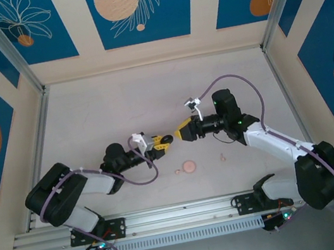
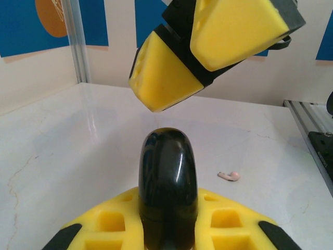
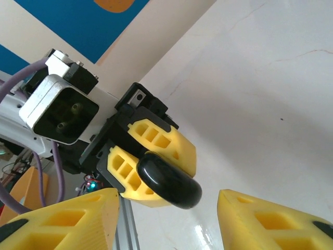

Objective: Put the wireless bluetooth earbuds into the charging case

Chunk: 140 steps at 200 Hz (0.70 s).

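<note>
A glossy black charging case (image 2: 167, 187), closed, stands up between the yellow fingers of my left gripper (image 2: 167, 200), which is shut on it. In the top view this left gripper (image 1: 160, 143) holds the case (image 1: 167, 139) above the table's middle. My right gripper (image 1: 182, 132) faces it from the right, open and close to the case's free end. From the right wrist, the case (image 3: 169, 181) sits just beyond my open right gripper (image 3: 167, 208), with nothing between the fingers. A pale pink earbud (image 2: 229, 176) lies on the table; two such earbuds (image 1: 177, 172) (image 1: 222, 158) lie below the grippers.
A round pink disc (image 1: 189, 166) lies on the white table (image 1: 119, 107) between the two pink buds. A metal rail (image 1: 170, 217) runs along the near edge. Patterned walls with aluminium posts (image 1: 7, 49) enclose the table on three sides.
</note>
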Motion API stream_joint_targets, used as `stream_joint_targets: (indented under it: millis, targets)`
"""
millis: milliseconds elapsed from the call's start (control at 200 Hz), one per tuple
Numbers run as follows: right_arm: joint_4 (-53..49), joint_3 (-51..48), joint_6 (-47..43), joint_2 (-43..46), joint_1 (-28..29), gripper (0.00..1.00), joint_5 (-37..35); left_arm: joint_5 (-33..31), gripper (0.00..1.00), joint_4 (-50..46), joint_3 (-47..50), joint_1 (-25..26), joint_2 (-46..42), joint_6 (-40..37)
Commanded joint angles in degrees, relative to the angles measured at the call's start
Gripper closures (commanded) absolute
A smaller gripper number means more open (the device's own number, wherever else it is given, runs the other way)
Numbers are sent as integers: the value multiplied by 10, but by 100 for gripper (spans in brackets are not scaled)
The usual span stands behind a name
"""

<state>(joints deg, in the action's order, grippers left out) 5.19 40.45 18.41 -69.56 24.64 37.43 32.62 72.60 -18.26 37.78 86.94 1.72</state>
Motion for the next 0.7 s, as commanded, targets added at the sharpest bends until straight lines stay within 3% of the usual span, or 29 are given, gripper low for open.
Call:
stream_joint_targets:
  millis: [0,105,240,315,515,695]
  targets:
    - [12,-3,-9,29,-4,47,-28,-15,90,-49,-11,3,-31,32]
    - [13,-10,-6,33,-6,47,-41,-68,90,-181,-37,3,-79,52]
    - [31,-19,6,23,-8,47,-43,-191,88,-434,-101,2,-147,81]
    - [43,-20,12,13,-7,47,-37,-227,88,-561,-143,-4,-169,98]
    - [66,-20,23,-7,-4,47,-32,-235,87,-747,-223,-47,-184,155]
    - [71,-17,23,-20,-1,47,-34,-180,86,-856,-287,-119,-146,200]
